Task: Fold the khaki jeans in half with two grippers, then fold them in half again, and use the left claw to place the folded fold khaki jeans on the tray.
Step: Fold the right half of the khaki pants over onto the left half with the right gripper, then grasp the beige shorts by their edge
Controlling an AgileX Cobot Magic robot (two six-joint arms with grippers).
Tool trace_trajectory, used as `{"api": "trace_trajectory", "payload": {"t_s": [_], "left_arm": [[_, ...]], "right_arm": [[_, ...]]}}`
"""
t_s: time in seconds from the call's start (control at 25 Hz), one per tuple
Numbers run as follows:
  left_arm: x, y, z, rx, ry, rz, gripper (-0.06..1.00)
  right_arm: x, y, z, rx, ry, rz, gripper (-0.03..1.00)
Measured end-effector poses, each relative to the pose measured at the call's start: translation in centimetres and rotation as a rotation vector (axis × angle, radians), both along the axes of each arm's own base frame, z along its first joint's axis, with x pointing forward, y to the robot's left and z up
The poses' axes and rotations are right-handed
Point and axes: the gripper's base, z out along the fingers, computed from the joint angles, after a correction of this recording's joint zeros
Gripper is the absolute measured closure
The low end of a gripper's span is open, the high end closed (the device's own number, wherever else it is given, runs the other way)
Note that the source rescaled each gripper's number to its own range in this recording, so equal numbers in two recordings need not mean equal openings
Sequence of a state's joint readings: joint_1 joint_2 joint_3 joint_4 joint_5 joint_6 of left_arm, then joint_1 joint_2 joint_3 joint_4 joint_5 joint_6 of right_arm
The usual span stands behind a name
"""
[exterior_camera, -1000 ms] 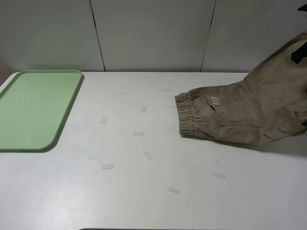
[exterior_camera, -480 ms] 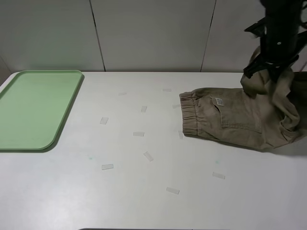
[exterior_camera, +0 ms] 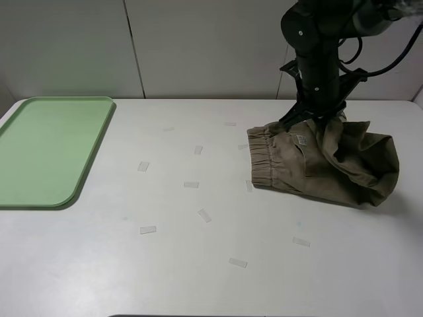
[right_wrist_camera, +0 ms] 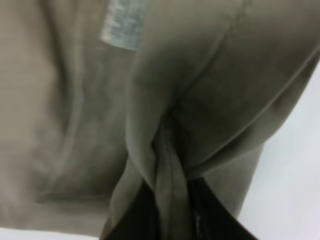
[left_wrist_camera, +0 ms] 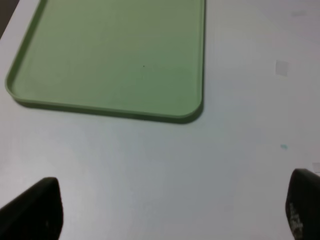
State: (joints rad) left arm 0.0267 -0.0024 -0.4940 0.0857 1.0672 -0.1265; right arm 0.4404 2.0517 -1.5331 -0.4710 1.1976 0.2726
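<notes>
The khaki jeans (exterior_camera: 310,165) lie bunched on the white table at the right, with the elastic waistband (exterior_camera: 259,158) toward the middle and the leg end pulled up and over. My right gripper (exterior_camera: 316,119) hangs over their far edge, shut on a pinched fold of the fabric (right_wrist_camera: 170,165); its black fingers (right_wrist_camera: 210,217) show on both sides of the fold. The mint-green tray (exterior_camera: 49,148) lies empty at the far left and also shows in the left wrist view (left_wrist_camera: 110,55). My left gripper (left_wrist_camera: 170,212) is open and empty above bare table near the tray's corner; the exterior view does not show it.
Several small pieces of clear tape (exterior_camera: 191,185) are stuck on the table between the tray and the jeans. Grey wall panels (exterior_camera: 205,46) stand behind the table's far edge. The black right arm (exterior_camera: 317,39) rises above the jeans.
The right arm has come in from the right edge and carried the leg end of the jeans leftward over the pocket, so the jeans now lie shorter and bunched. The tray has not moved.
</notes>
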Motion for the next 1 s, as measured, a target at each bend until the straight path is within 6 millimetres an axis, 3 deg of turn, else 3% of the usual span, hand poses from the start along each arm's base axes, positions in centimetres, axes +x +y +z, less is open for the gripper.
{"api": "trace_trajectory", "payload": {"t_s": [0.16, 0.2, 0.24, 0.36, 0.44, 0.56, 0.76, 1.0], "left_arm": [[0.0, 0.0, 0.0, 0.0, 0.0, 0.0, 0.07], [0.0, 0.0, 0.0, 0.0, 0.0, 0.0, 0.07], [0.0, 0.0, 0.0, 0.0, 0.0, 0.0, 0.07], [0.0, 0.0, 0.0, 0.0, 0.0, 0.0, 0.07], [0.0, 0.0, 0.0, 0.0, 0.0, 0.0, 0.07], [0.0, 0.0, 0.0, 0.0, 0.0, 0.0, 0.07], [0.0, 0.0, 0.0, 0.0, -0.001, 0.0, 0.07], [0.0, 0.0, 0.0, 0.0, -0.001, 0.0, 0.07]], "right_arm": [[-0.2, 1.0, -0.1, 0.026, -0.034, -0.024, 0.85], [-0.2, 1.0, -0.1, 0.034, -0.036, -0.039, 0.8], [-0.2, 1.0, -0.2, 0.039, -0.035, -0.049, 0.69], [-0.4, 1.7, 0.1, 0.115, -0.016, -0.102, 0.18], [-0.2, 2.4, 0.9, 0.19, -0.015, -0.132, 0.05], [0.6, 3.2, 2.6, 0.263, -0.054, -0.146, -0.02], [1.7, 3.9, 5.7, 0.322, -0.143, -0.138, -0.03], [1.2, 3.9, 8.3, 0.368, -0.167, -0.072, -0.03]]}}
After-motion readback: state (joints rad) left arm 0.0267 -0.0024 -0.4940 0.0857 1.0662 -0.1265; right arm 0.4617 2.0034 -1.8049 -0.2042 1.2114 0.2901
